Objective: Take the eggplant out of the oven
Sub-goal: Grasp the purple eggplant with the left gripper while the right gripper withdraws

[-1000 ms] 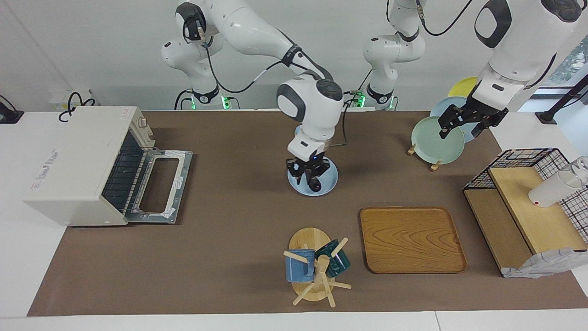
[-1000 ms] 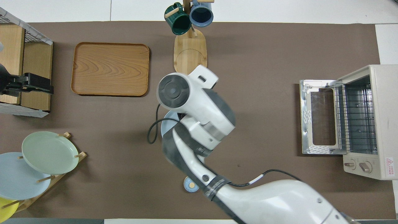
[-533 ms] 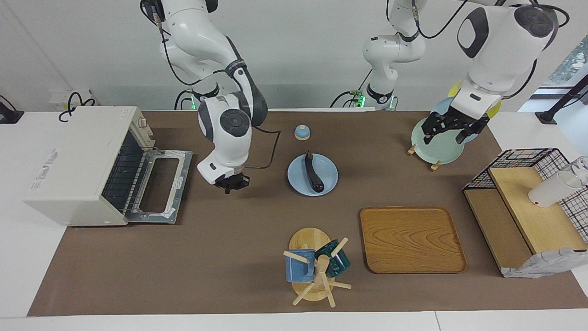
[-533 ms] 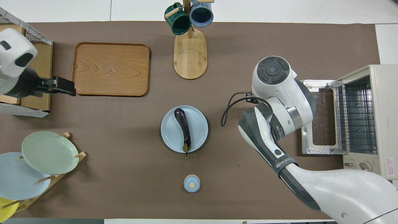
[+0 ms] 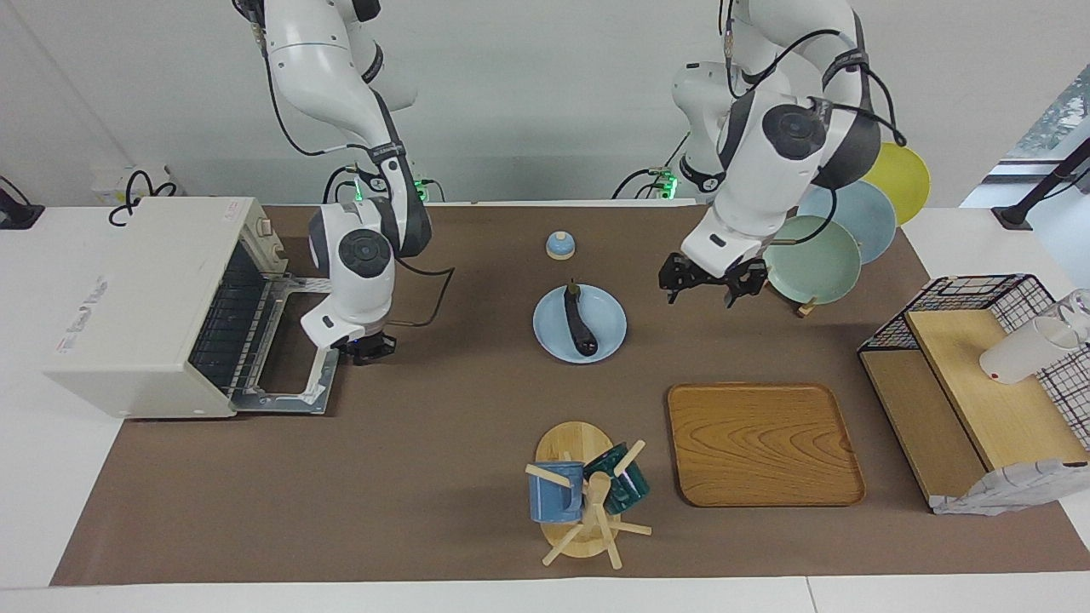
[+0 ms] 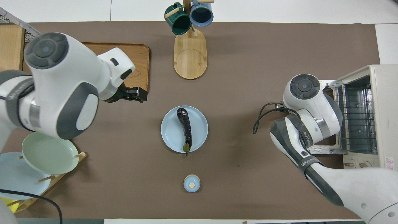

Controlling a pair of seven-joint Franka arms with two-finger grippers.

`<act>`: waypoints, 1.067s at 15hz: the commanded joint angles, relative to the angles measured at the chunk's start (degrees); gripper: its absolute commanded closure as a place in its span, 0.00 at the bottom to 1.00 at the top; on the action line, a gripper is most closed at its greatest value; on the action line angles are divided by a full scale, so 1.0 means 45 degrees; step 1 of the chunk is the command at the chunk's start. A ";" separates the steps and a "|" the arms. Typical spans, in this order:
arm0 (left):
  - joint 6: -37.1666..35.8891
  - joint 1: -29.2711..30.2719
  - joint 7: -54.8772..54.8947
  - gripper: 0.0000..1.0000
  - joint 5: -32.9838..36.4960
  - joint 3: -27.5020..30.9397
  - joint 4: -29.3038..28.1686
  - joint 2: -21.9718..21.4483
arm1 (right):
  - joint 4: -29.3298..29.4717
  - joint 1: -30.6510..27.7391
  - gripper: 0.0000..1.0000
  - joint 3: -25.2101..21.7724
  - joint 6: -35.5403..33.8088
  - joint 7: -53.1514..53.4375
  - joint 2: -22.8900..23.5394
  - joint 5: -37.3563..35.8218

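1. The eggplant (image 5: 582, 324) lies on a light blue plate (image 5: 611, 328) in the middle of the table (image 5: 426, 477), well apart from the oven (image 5: 145, 298). Its stem points toward the robots. Judged from this, the main step is done: the eggplant is out.
2. The oven stands at the right arm's end of the table with its door (image 5: 294, 349) folded down flat and its wire rack (image 5: 223, 328) bare. What may be left is shutting the door, though the task sentence does not ask for it.
3. The right end effector (image 5: 372, 347) hangs just beside the outer edge of the open door. Its fingertips are pressed together and it carries nothing.
4. The left end effector (image 5: 712, 285) hovers near the corner of the wooden tray closest to the blue plate. Its fingers are spread wide and it holds nothing.
5. A small blue lid with a wooden knob (image 5: 559, 245) sits nearer to the robots than the plate.
6. A mug tree (image 5: 583, 498) with a blue mug and a dark green mug stands farther from the robots. A wooden tray (image 5: 762, 443) lies beside it.
7. A rack of green, blue and yellow plates (image 5: 813, 260) stands toward the left arm's end. A wire-and-wood shelf (image 5: 979, 383) with a white cup on it is at that end too.
8. Nothing lies between the right end effector and the door, so I judge the way to close it clear.
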 commanded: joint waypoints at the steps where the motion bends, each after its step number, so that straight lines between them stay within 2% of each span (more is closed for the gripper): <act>1: 0.2552 -0.1266 -0.1103 0.00 -0.0466 0.0205 -0.1848 -0.0007 | -0.0539 -0.0514 1.00 0.0190 0.0071 -0.0082 -0.0434 -0.1233; 3: 0.3846 -0.1796 -0.1693 0.00 -0.0507 0.0186 -0.2613 0.0148 | -0.0403 -0.0576 1.00 0.0190 -0.0357 -0.0159 -0.0454 -0.1780; 5: 0.4162 -0.2187 -0.2044 0.00 -0.0526 0.0186 -0.2597 0.0674 | 0.0258 -0.0595 1.00 0.0210 -0.1177 -0.0412 -0.0434 -0.2387; 7: 0.4805 -0.2713 -0.2902 0.00 -0.0546 0.0206 -0.2636 0.1123 | 0.0728 -0.0692 1.00 0.0210 -0.1745 -0.1657 -0.0687 -0.2370; 11: 0.5160 -0.3321 -0.4153 0.00 -0.0546 0.0206 -0.2636 0.1809 | 0.0985 -0.1765 1.00 0.0249 -0.2235 -0.4685 -0.2091 -0.2175; 16: 0.5120 -0.3536 -0.5516 0.00 -0.0585 0.0186 -0.2985 0.1791 | 0.1004 -0.2333 1.00 0.0229 -0.2860 -0.6350 -0.3031 -0.1062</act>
